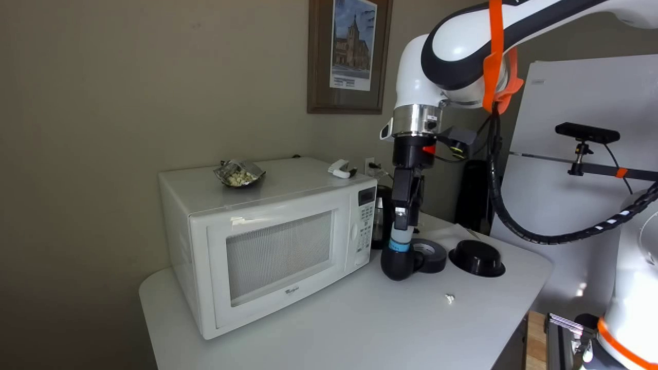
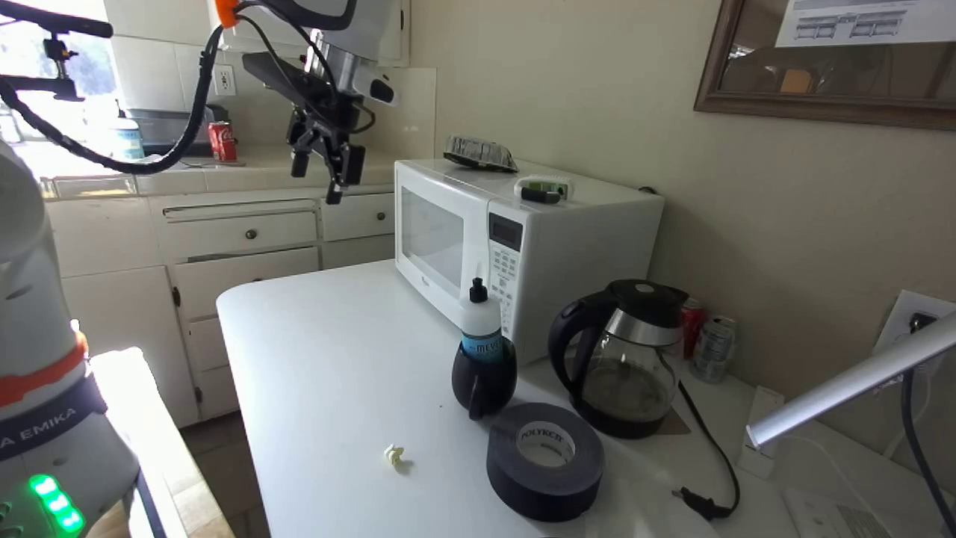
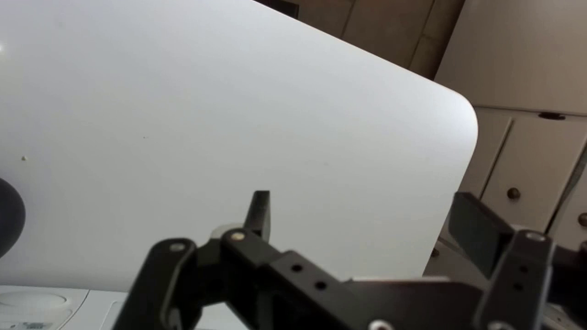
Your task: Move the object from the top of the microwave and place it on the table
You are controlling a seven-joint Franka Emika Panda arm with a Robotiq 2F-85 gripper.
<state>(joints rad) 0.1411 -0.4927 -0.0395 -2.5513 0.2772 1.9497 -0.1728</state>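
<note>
Crinkled silver-and-black foil snack bag rests on white boxy microwave

In an exterior view, the bag lies on the microwave's top with pale crumbly pieces inside; the microwave stands on a smooth white counter. In an exterior view, the black two-fingered end effector hangs in mid-air, well apart from the bag. In the wrist view, its fingers are spread wide, released, above the counter.

Microwave is mostly cut off, btm wrist vw.
</note>
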